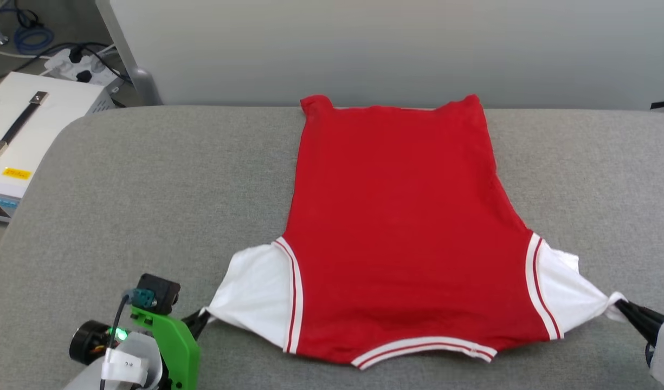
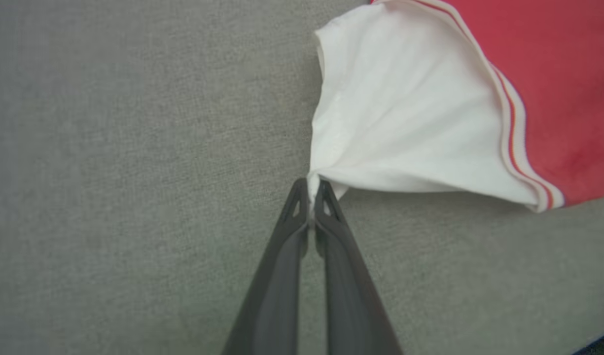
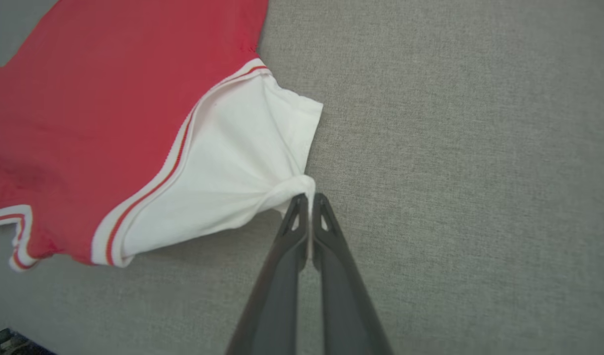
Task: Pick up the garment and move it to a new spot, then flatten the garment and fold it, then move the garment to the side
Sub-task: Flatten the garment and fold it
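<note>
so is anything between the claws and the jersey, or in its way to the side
Nothing visible: the left claw and right claw each pinch a white sleeve tip of the jersey, and no object lies on the grey surface beside it.

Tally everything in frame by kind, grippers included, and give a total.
garment: 1
grippers, left gripper and right gripper, both shut on the garment: 2
white equipment box: 1
power strip: 1
Total: 5

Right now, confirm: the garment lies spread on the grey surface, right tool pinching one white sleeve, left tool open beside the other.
Wrong: the left tool is shut on the garment's other sleeve too, as the left wrist view shows. The rest holds.
</note>
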You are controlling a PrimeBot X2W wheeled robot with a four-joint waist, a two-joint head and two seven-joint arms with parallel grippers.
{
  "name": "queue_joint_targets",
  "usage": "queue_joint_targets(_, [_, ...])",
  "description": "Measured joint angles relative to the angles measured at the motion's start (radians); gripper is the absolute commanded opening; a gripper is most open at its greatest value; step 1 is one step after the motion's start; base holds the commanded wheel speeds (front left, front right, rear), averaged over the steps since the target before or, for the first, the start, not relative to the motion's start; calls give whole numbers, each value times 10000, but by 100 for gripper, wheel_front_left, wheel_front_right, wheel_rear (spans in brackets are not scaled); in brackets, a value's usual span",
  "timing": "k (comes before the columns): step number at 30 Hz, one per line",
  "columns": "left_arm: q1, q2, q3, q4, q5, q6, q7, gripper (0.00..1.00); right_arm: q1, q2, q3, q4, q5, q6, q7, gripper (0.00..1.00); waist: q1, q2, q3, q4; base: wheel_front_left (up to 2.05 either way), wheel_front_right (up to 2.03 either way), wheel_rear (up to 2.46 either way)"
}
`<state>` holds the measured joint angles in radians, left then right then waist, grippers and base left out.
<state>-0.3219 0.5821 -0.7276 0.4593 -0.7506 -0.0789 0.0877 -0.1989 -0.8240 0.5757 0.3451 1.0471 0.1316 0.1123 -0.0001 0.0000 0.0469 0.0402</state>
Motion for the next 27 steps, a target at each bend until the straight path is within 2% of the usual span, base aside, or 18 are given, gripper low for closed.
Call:
queue_joint_targets(10, [1333,905,-157,-1801,-686,399,1446,0,1535,-508,-230,-642,989,0,1942,0,0,0,-603,239,0,0,0])
queue_joint_targets(18, [1536,1081,-140,-3271,-1053,813,2111,0,2042,-556,-1001,-959,938,0,2623,0,0,0,-298,366,0,0,0])
queue_joint_targets(19, [1536,1112,-130,-3430,-1068,861,2182,0,2043,-545,-1103,-976,905,0,2706,29,0,0,-248,378,0,0,0])
queue_joint_targets(20, [1533,1172,-119,-3624,-1091,920,2286,0,2043,-525,-1260,-1012,836,0,2740,100,0,0,-180,392,0,0,0])
queue_joint_targets(27, [1472,1661,-54,-5398,-1091,1411,3139,0,1751,-464,-2497,-1699,838,-2,3432,100,1,0,389,523,0,0,0])
